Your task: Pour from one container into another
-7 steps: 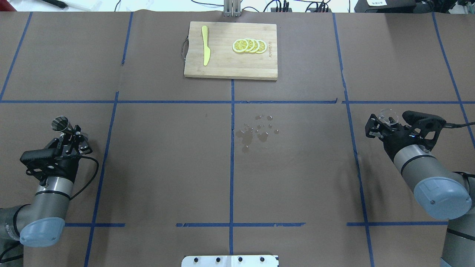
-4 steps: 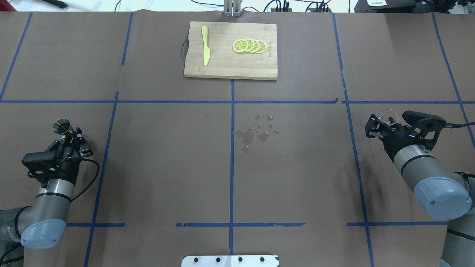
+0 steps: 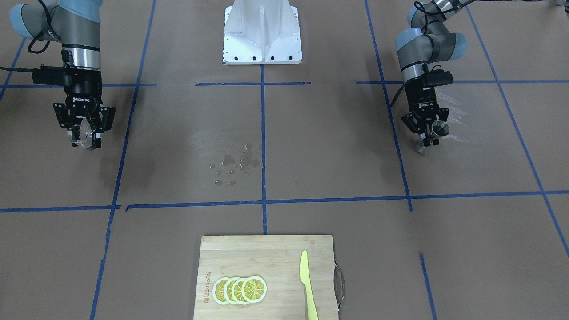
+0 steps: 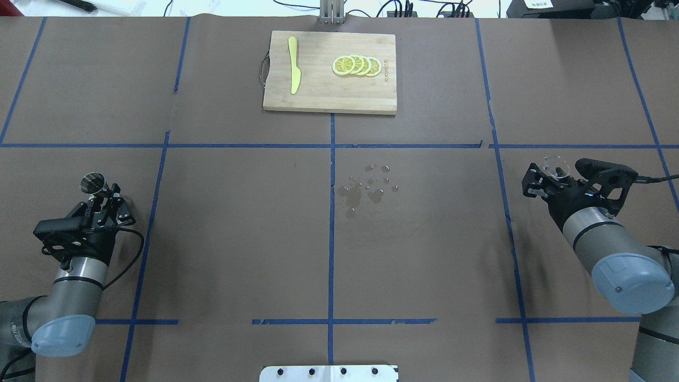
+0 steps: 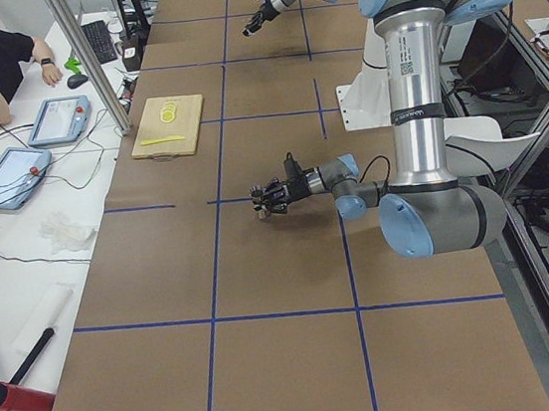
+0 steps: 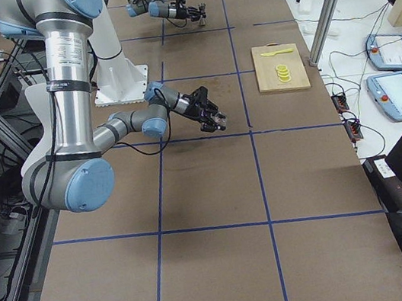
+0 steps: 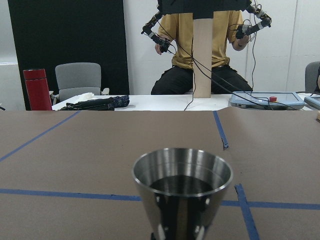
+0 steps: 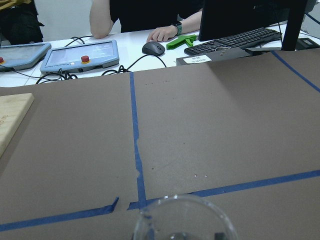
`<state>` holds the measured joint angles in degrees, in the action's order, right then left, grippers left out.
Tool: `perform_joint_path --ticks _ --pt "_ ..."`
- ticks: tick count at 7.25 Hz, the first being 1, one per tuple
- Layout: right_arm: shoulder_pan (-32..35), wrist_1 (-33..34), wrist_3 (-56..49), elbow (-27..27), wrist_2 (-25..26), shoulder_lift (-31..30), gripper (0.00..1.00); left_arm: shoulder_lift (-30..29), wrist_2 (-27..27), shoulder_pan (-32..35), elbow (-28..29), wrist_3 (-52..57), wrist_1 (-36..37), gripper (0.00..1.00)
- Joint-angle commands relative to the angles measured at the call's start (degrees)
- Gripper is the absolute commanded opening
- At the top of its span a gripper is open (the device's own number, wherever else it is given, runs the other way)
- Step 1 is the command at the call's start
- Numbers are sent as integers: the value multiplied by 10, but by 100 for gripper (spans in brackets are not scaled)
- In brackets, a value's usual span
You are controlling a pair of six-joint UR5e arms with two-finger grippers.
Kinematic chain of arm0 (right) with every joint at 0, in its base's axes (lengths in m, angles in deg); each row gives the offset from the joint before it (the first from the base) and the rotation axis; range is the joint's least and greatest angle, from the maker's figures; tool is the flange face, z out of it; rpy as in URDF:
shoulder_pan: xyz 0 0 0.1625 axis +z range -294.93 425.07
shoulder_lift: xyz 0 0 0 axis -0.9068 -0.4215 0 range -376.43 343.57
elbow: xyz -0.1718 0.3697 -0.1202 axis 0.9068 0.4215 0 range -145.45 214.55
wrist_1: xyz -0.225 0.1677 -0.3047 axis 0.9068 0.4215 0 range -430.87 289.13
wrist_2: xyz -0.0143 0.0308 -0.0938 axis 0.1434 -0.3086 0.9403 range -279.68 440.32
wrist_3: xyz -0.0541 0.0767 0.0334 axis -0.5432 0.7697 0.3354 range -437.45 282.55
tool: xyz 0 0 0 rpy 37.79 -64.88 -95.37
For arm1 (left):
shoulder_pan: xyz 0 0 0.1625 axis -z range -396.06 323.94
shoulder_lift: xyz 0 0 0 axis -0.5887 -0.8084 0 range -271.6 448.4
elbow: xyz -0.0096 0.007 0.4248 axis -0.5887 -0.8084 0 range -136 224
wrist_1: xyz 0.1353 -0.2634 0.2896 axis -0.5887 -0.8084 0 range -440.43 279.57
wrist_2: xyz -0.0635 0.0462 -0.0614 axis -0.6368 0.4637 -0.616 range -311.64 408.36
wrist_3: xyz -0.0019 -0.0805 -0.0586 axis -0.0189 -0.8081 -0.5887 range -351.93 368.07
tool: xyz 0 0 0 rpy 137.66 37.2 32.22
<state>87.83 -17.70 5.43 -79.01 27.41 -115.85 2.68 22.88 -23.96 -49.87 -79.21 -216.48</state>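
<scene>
The silver hourglass jigger (image 4: 92, 183) stands upright at the far left of the table, with my left gripper (image 4: 104, 200) shut on its waist. In the front-facing view the jigger (image 3: 439, 128) hangs low over the paper. The left wrist view shows the dark inside of the jigger (image 7: 182, 187). At the far right my right gripper (image 4: 549, 178) is shut on the small clear glass cup (image 4: 555, 165), held upright well above the table. The cup (image 3: 81, 135) also shows between the fingers in the front-facing view, and its rim (image 8: 182, 217) in the right wrist view.
A wooden cutting board (image 4: 329, 95) at the back centre carries lemon slices (image 4: 356, 66) and a yellow knife (image 4: 293, 71). Spilled droplets (image 4: 368, 188) wet the brown paper mid-table. The robot's white base plate (image 4: 329, 373) sits at the near edge.
My left arm has moved only very slightly with the jigger in it. The right arm and the cup have hardly moved.
</scene>
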Motion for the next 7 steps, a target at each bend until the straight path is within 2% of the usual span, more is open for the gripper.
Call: perform_joint_path --ticks 1,2,3,4,5,7 --pt "0 0 0 0 1 0 0 -1 0 -1 0 0 0 43" --pt "0 1 0 0 1 0 0 -1 0 -1 0 0 0 46" --pt "0 1 0 0 0 0 0 -2 0 -1 1 0 0 66" --pt "0 0 0 1 1 0 0 -2 -1 -1 0 3 0 100" --pt "0 1 0 1 2 0 0 -2 -7 -2 -4 8 -1 100" --pt "-3 0 0 4 10 -1 0 0 -53 -3 -20 36 -2 100"
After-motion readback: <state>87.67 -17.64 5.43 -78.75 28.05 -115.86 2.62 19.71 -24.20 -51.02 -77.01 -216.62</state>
